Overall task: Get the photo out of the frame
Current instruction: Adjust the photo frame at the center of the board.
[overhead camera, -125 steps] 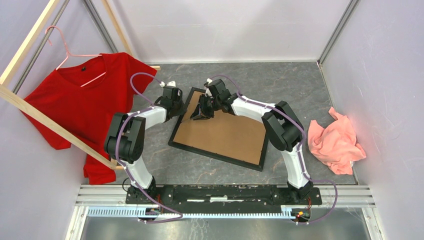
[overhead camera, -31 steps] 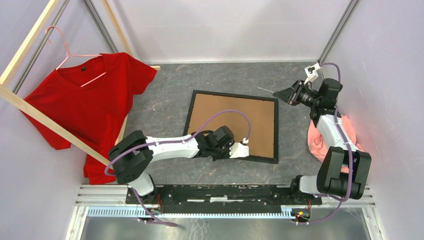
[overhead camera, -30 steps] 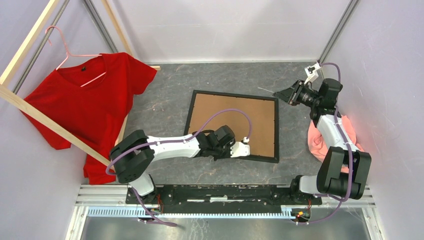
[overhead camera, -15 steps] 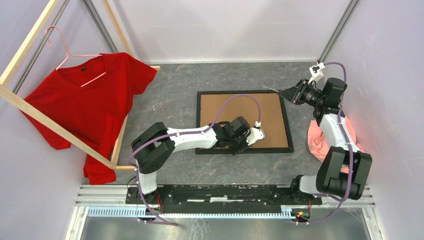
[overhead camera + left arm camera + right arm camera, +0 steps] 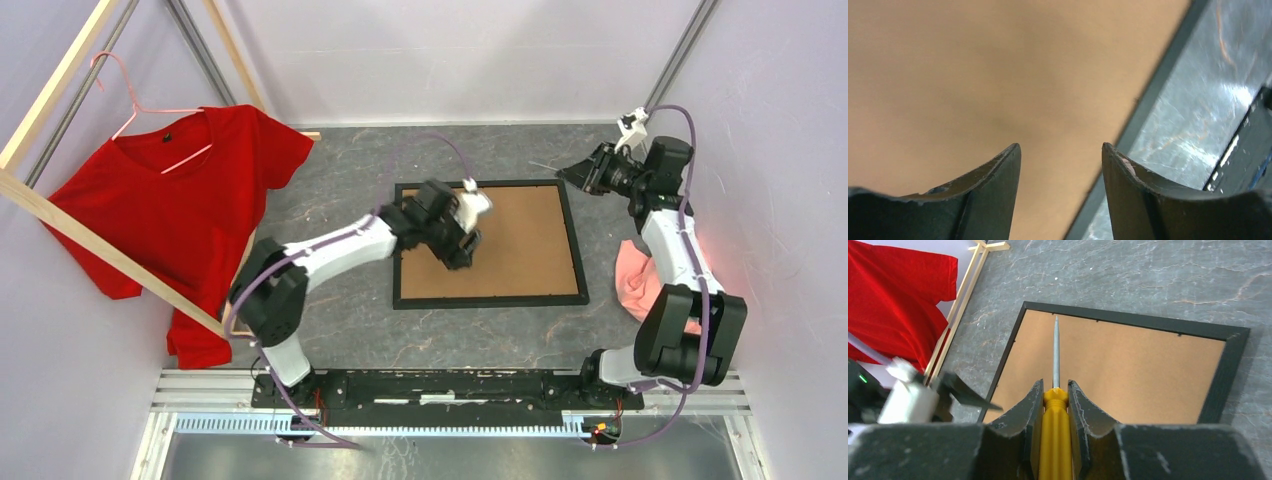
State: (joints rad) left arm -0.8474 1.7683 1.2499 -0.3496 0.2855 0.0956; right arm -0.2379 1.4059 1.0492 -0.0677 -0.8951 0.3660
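Frame: the frame [image 5: 500,300] lies flat and face down on the table [image 5: 340,330], its black edge running all round the brown backing board [image 5: 520,245].
Photo: I can't see it from anywhere; I take it to be shut inside the frame, under the board.
Left hand: the left hand [image 5: 1061,150] hangs low over the board near the frame's edge, fingers apart with nothing between them.
Right hand: the right hand [image 5: 1055,385] is raised beside the frame's far right corner, clamped on a yellow-handled screwdriver [image 5: 1055,410] whose tip points at the frame and is clear of it.
Done: the frame is back-up and a tool is in hand.
Left to do: nearly all, I'd say. The board sits seated in the frame; it must be freed and lifted off, then the photo drawn out.
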